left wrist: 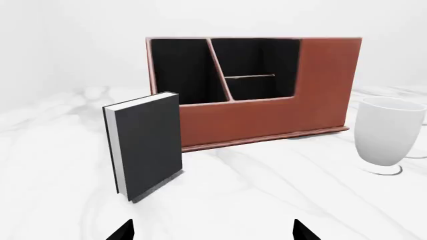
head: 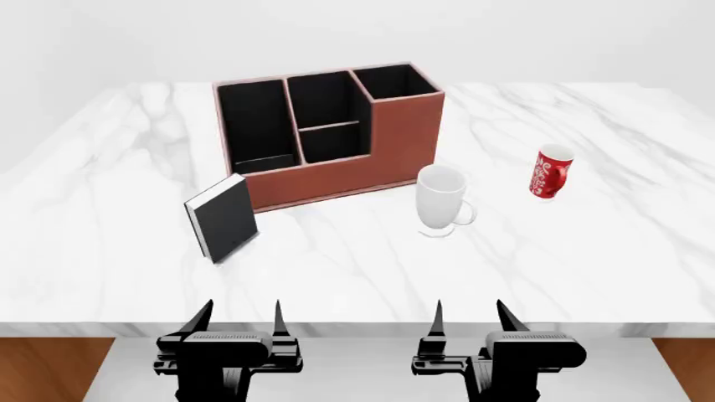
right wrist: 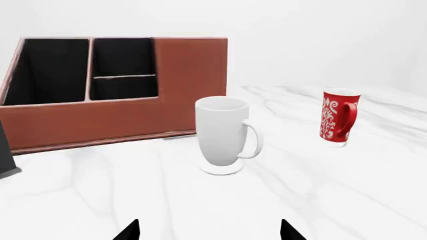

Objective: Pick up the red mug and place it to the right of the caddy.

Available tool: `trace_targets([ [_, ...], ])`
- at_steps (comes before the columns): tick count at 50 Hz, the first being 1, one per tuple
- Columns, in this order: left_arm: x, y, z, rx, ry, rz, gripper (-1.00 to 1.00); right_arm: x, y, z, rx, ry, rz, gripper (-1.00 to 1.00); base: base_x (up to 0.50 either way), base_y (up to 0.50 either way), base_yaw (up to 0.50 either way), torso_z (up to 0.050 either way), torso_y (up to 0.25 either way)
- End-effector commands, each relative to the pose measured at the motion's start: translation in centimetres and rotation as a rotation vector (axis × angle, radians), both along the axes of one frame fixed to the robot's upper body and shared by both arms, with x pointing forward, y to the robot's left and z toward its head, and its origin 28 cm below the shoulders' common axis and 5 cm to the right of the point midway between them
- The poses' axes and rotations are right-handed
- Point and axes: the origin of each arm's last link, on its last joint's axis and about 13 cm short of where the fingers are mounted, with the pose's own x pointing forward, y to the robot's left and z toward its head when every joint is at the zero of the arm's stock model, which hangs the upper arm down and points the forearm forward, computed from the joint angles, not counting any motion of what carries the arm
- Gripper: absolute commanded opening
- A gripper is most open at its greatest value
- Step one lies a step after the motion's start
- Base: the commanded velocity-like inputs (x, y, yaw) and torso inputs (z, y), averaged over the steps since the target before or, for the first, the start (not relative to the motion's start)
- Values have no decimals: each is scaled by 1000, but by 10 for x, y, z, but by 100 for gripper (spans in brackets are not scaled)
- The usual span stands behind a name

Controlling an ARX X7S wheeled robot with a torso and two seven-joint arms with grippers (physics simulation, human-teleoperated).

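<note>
bright, even, sharp renders with faint soft shadows.

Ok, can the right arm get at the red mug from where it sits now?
Probably yes. The red mug stands alone on the marble table, apart from the white mug and the caddy. The right gripper is open at the near edge; the white mug stands left of a straight path.

table: glossy marble | caddy: matt leather-look | red mug: glazed ceramic
</note>
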Motion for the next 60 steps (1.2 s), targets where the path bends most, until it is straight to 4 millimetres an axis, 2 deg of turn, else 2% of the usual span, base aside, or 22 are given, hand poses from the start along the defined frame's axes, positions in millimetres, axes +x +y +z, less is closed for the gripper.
trace_targets([
  [1,-2,0,-5,-6,17,-11,100,-3,1,-2,-40,-44,11,100,0,0,0,0,0],
  [5,-1,0,-9,3,16,-5,100,-3,0,-6,-16,-16,32,100,0,0,0,0,0],
  [13,1,1,-11,11,26,4,100,-7,-1,-4,41,10,70,100,0,-498,0,0,0],
  [33,1,1,-11,19,18,11,100,-5,-2,-12,17,29,67,100,0,-500,0,0,0],
  [45,2,0,-9,27,19,8,100,-3,-4,-6,6,17,54,100,0,-500,0,0,0],
  [48,4,0,-3,14,31,-1,100,-1,-5,-4,-2,2,37,100,23,-487,0,0,0],
  [49,6,0,4,3,40,-4,100,2,-5,0,-6,-9,20,100,0,-180,0,0,0],
  [50,10,0,29,-33,34,-44,100,8,-6,11,-58,-38,-4,100,0,0,0,0,0],
  [52,15,2,56,-35,28,-65,100,15,-8,28,-55,-39,-14,100,0,0,0,0,0],
  [53,21,5,80,-31,10,-61,100,18,-9,41,-39,-35,10,100,0,0,0,0,0],
  [54,29,8,115,-36,-46,-59,100,22,-9,57,-17,-22,40,100,0,0,0,0,0],
  [55,33,11,137,-23,-43,-50,100,25,-9,69,9,0,67,100,0,0,0,0,0],
  [57,39,14,168,-29,-63,-57,100,29,-11,85,34,1,71,100,0,0,0,0,0],
  [60,45,16,198,9,-107,-44,100,34,-11,113,49,-19,76,100,0,0,0,0,0],
])
